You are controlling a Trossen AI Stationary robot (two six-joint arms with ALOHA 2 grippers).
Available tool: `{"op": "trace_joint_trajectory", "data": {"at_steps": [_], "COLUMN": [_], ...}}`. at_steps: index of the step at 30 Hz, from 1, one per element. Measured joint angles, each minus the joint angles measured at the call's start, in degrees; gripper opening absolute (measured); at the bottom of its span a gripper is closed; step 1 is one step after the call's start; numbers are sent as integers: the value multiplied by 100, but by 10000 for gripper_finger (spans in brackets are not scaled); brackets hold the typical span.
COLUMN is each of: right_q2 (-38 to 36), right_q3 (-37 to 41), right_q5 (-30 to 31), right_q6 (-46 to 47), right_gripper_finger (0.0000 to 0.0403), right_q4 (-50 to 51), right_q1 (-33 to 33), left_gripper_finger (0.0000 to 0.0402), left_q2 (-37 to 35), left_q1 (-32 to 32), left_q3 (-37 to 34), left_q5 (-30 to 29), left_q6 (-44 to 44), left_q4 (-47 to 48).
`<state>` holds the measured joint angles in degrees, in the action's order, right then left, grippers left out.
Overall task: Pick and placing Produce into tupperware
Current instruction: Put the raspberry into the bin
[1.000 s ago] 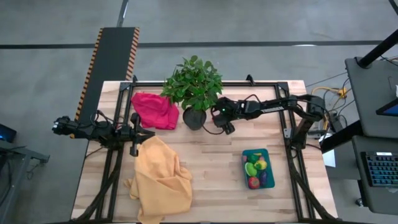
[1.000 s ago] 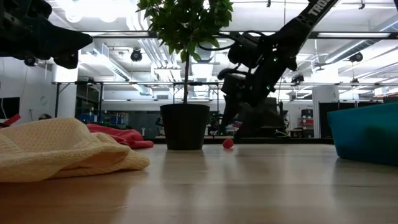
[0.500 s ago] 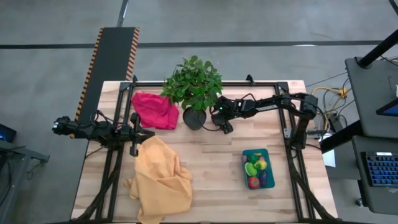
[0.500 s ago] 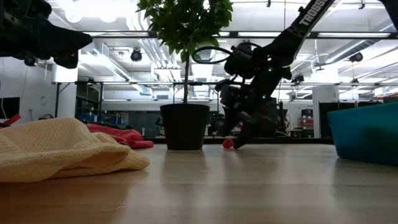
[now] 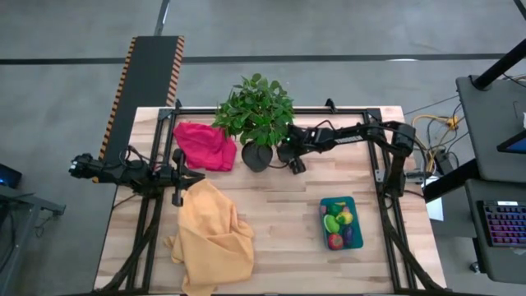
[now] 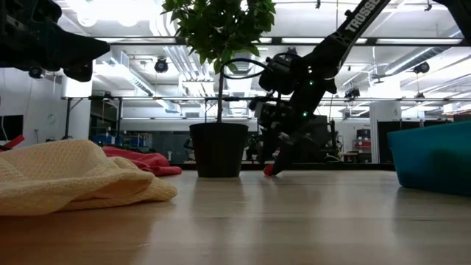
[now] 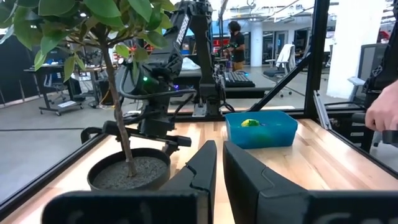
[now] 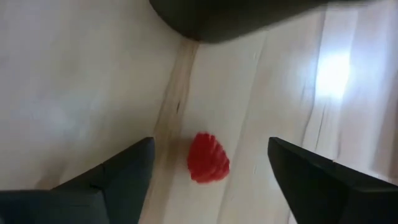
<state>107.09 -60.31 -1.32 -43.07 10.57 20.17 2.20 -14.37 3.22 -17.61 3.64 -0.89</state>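
1. the right gripper [image 8: 208, 171] is low over the table, its fingers spread wide on both sides of a small red fruit [image 8: 208, 158], not yet closed on it. the fruit lies on the wood just beside the plant pot [image 5: 256, 155].
2. the left gripper [image 7: 217, 165] is clenched with nothing in it, waiting near the yellow cloth [image 5: 212, 234].
3. the tupperware [image 5: 342, 222] stands well apart from the fruit, toward the front right of the table, and already holds several pieces of produce.
4. risk: the fruit is small and rounded, so i think a finger touching it first may push it away, maybe under the leaves or against the pot.
5. risk: the pot is very near, so the arm may knock the plant.
6. the surface is a pale wooden table [image 5: 279, 205] with a red cloth [image 5: 203, 145] on it too. behind it is a workshop room with ceiling lights, desks and a person far off.
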Motion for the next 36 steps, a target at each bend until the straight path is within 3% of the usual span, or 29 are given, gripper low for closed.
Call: {"op": "trace_joint_trajectory", "data": {"at_steps": [10, 36], "right_q2": [0, -8], "right_q3": [76, 64], "right_q5": [-277, -140], "right_q6": [111, 406], "right_gripper_finger": [224, 83], "right_q4": [102, 141], "right_q1": [122, 124], "left_gripper_finger": [15, 15], "left_q2": [0, -2], "left_q1": [0, 0], "left_q3": [0, 0], "left_q5": [-2, -2], "left_q6": [-22, -22], "left_q4": [0, 2]}}
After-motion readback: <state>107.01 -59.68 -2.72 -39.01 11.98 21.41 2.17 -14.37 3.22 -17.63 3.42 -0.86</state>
